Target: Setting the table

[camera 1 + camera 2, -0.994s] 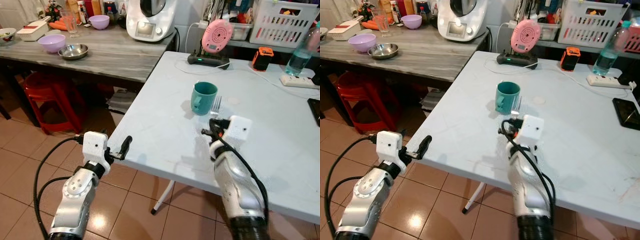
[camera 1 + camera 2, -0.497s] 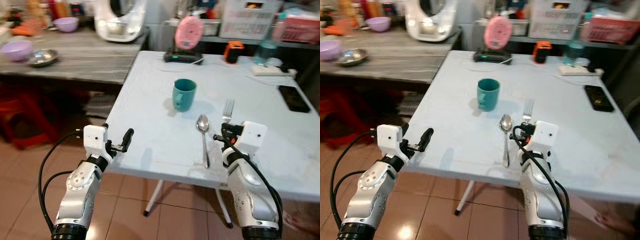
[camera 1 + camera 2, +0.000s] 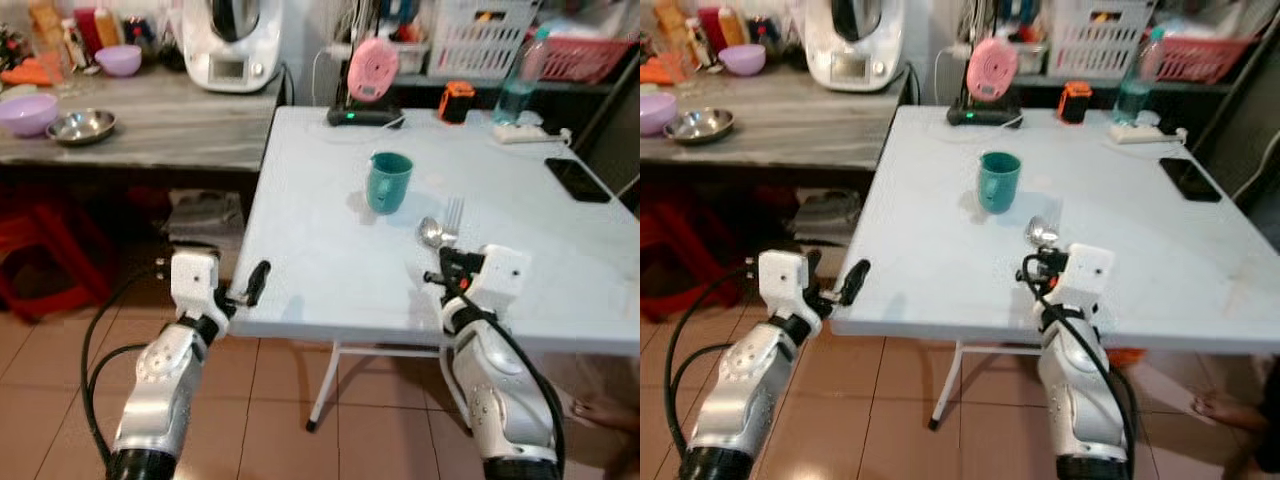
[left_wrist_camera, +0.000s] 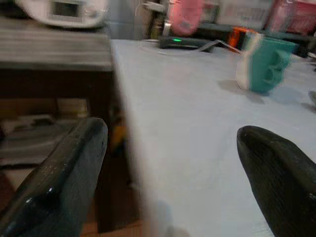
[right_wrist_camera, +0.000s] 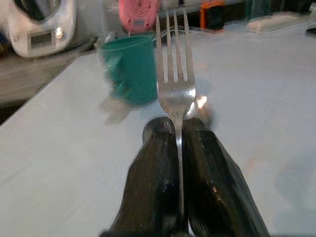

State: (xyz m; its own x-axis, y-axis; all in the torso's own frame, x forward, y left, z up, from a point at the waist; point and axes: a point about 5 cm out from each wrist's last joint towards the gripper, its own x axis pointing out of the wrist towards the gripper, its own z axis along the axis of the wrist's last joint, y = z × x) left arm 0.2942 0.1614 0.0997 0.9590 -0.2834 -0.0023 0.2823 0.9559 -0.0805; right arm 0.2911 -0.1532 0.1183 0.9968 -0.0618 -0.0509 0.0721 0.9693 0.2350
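White table [image 3: 330, 260] in cluttered kitchen, grey counter [image 3: 170, 125] to its left, tiled floor [image 3: 280, 420] below. Right gripper [image 5: 177, 129] over near table edge, fingers clamped on fork [image 5: 174, 74], tines pointing forward past right of teal mug [image 3: 388, 181]. Spoon [image 3: 431, 232] lies just ahead. Left gripper [image 3: 255, 282] at table's left edge, fingers spread, holding nothing.
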